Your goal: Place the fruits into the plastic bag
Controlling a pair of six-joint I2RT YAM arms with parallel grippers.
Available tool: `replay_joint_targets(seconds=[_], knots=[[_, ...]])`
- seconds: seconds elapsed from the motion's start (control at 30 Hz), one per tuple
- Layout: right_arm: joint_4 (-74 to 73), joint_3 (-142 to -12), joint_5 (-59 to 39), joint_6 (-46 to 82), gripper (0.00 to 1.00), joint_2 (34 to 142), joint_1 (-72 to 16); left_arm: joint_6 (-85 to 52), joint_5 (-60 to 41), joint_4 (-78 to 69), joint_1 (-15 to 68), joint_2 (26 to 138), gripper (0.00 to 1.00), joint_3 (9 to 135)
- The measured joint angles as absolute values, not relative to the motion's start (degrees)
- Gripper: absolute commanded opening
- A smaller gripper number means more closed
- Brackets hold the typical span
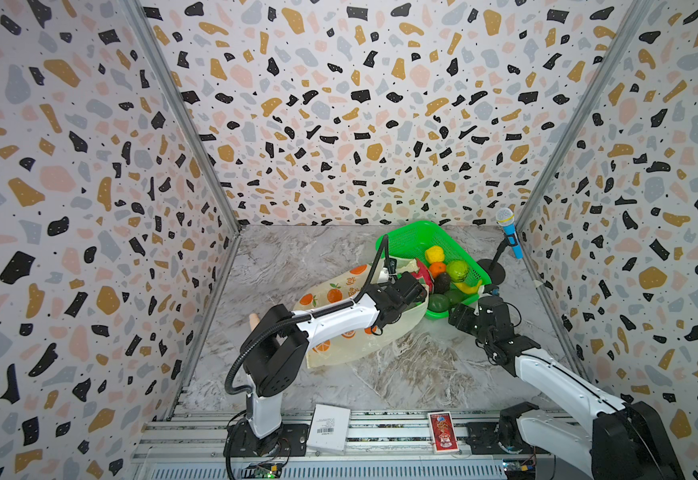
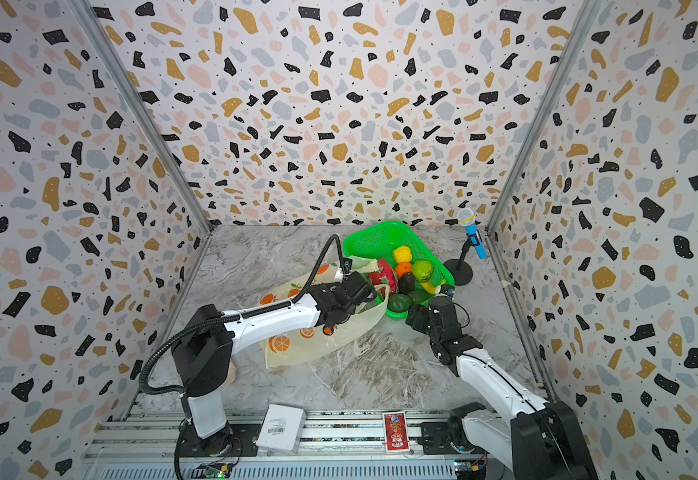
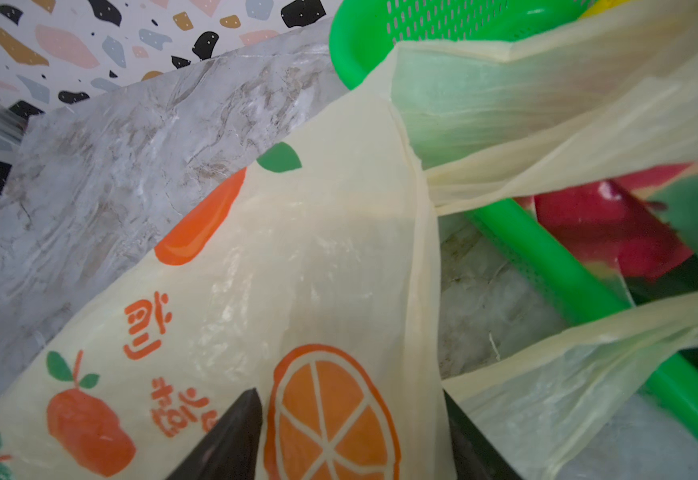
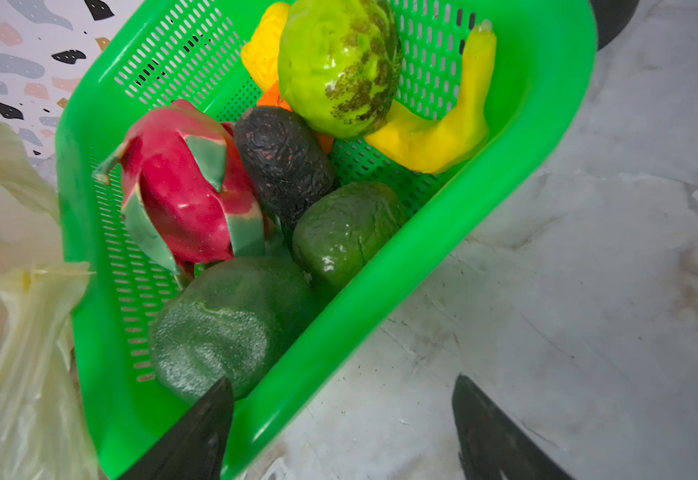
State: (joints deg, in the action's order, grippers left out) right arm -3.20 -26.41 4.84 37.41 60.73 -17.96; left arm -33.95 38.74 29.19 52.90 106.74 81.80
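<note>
A marble-pattern table (image 1: pixel 281 266) stands inside three terrazzo-print walls (image 1: pixel 339 104). The left gripper (image 3: pixel 350 392) holds its two fingers partly apart, with the printed film of the one plastic bag (image 3: pixel 297 270) between them. They do not pinch the film yet. The bag lies on the table just beside the one green basket (image 4: pixel 538 124), and its two handles (image 3: pixel 546 137) cross the basket rim. The right gripper (image 4: pixel 344 379) stands wide and empty, one finger at the basket's near wall and the other over bare table. Eight fruits (image 2: pixel 422 270) lie in the basket:

- one dragon fruit (image 4: pixel 181 187)
- one blackish avocado (image 4: pixel 281 166)
- two dark green fruits (image 4: pixel 222 324)
- one bumpy light green fruit (image 4: pixel 339 66)
- one banana (image 4: pixel 443 137)
- one yellow fruit (image 4: pixel 262 54)
- one orange (image 4: pixel 272 99)

One microphone (image 1: pixel 509 232) stands beyond the basket. One white box (image 1: pixel 330 428) and one red pack (image 1: pixel 443 432) lie on the front rail.
</note>
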Motion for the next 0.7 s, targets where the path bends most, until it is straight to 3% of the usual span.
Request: replay_joint_targets(seconds=[0.17, 0.23, 0.43, 0.7], knots=[[-1.9, -28.7, 4.3, 36.9, 0.83, 58.5, -18.0, -32.1, 33.7, 25.7, 51.1, 103.6, 0.07, 78.8], [-1.6, -29.9, 3.8, 36.3, 0.83, 57.5, -18.0, -29.9, 29.4, 22.5, 49.0, 99.4, 0.00, 75.3], [-1.8, -33.0, -0.3, 33.7, 0.83, 55.2, -19.2, -22.6, 19.9, 14.3, 43.3, 85.7, 0.00, 67.4], [-6.1, -35.4, -8.3, 28.7, 0.86, 53.1, -26.0, -14.2, 11.3, 8.9, 42.1, 75.4, 0.00, 60.6]])
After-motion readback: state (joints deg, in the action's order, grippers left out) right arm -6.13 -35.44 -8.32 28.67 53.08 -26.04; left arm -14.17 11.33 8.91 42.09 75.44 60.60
